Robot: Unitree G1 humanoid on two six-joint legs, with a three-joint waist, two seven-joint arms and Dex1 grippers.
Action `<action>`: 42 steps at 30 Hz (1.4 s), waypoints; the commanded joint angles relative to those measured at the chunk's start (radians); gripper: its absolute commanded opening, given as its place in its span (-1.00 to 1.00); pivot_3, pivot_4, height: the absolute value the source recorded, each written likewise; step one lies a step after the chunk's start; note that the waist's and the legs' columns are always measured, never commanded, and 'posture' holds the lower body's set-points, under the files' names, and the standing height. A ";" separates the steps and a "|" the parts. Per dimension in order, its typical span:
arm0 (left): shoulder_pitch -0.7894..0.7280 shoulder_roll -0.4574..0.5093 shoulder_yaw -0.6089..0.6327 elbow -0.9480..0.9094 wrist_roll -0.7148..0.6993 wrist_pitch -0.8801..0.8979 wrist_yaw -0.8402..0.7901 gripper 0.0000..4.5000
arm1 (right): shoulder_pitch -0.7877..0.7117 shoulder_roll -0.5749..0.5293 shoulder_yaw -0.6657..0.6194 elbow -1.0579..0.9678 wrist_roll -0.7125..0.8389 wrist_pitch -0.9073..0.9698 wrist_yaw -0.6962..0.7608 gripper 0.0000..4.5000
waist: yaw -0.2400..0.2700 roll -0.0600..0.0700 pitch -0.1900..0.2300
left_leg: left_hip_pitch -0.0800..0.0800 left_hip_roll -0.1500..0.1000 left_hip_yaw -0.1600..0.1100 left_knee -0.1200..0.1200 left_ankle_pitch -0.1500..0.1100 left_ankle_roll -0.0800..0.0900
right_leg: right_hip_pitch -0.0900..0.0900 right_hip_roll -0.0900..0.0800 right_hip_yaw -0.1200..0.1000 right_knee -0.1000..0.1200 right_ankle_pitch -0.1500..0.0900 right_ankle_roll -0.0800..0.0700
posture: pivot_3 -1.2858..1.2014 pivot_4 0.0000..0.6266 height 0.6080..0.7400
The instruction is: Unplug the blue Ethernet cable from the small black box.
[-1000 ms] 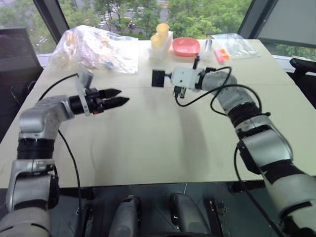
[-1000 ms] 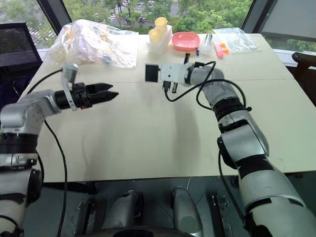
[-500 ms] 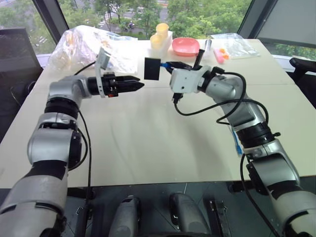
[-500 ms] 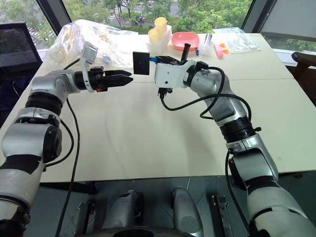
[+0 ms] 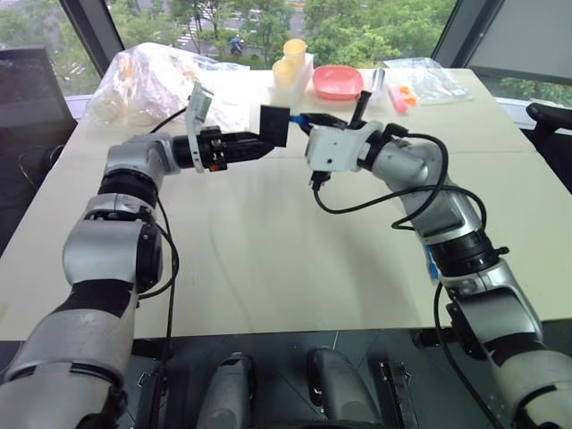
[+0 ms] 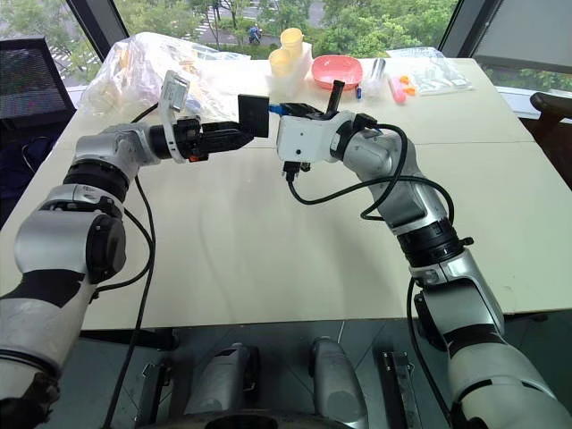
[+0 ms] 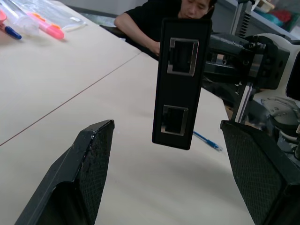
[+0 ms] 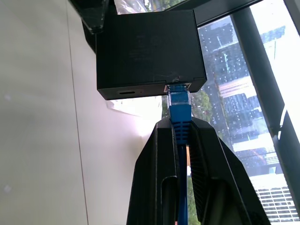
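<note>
Above the table (image 5: 268,268), the right pincer (image 8: 180,136) is clenched on the blue Ethernet cable (image 8: 179,110), plugged into the small black box (image 5: 273,126) held aloft. The left pincer (image 7: 178,159) is spread wide around the box, not touching.

Left end effector (image 5: 261,146) nearer small black box (image 5: 275,126)

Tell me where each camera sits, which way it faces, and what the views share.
Head eyes: look forward and down over the table; both arms show.
Left wrist: looks along the open left gripper at the small black box; its fingers flank the box without touching.
Right wrist: looks along the right gripper, shut on the blue Ethernet cable, plugged into the box.
Shared: every view shows the box, held above the table.
</note>
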 commanded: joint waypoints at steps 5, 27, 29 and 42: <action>-0.070 0.008 0.062 -0.005 -0.004 0.017 -0.011 0.69 | -0.005 0.003 0.002 -0.078 -0.008 -0.002 0.004 -0.98 | 0.000 0.000 0.000 | -0.001 0.000 0.000 0.000 0.000 0.000 | -0.001 0.000 0.000 0.000 0.000 0.000 | 0.03 -0.52 1.00; -0.066 0.006 0.084 -0.012 0.020 0.027 -0.028 -0.77 | 0.023 0.013 0.030 -0.137 -0.019 0.013 0.046 -1.00 | 0.000 0.000 0.000 | -0.001 0.000 0.000 0.001 0.000 0.000 | -0.001 0.000 0.000 0.001 0.000 0.000 | 0.03 -0.52 1.00; -0.058 0.010 0.088 -0.013 0.020 0.024 -0.032 -0.77 | 0.033 0.004 0.022 -0.147 -0.007 0.022 0.064 -0.60 | 0.000 0.000 0.000 | -0.001 0.000 0.000 0.001 0.000 0.000 | -0.001 0.000 0.000 0.001 0.000 0.000 | 0.03 -0.52 1.00; -0.044 0.049 0.116 -0.050 -0.023 0.095 -0.154 -0.77 | 0.255 0.257 -0.572 -0.740 0.827 1.381 0.339 0.98 | 0.008 0.000 0.000 | -0.002 0.001 -0.002 0.002 0.000 0.000 | -0.001 0.000 -0.002 0.003 0.001 0.000 | 0.03 -0.52 1.00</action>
